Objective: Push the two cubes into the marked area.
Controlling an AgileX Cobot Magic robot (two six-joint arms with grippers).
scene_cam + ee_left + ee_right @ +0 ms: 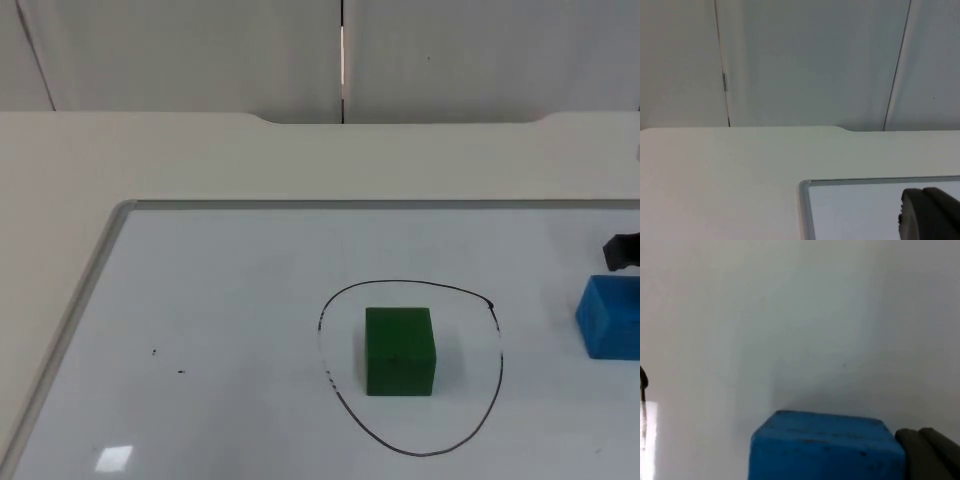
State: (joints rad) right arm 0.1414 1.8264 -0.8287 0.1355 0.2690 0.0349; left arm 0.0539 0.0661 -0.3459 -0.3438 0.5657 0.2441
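Inside the marked area (412, 452), a hand-drawn black oval on the whiteboard (200, 330), the green cube (399, 350) sits alone; the blue cube (612, 316) lies well outside it.

The oval is the landmark: the green cube rests near its middle, clear of the line on every side. The blue cube stands beyond the oval's right side, apart from the line, at the top view's right edge. The right gripper (622, 251) shows as a dark tip just behind the blue cube, farther from the oval; in the right wrist view a black fingertip (930, 455) stands right beside the cube (827, 447), and this gripper is closed. The left gripper (930, 215) hangs by the whiteboard's framed corner (806, 187) over the bench (715, 175), far from the oval; it is closed too.
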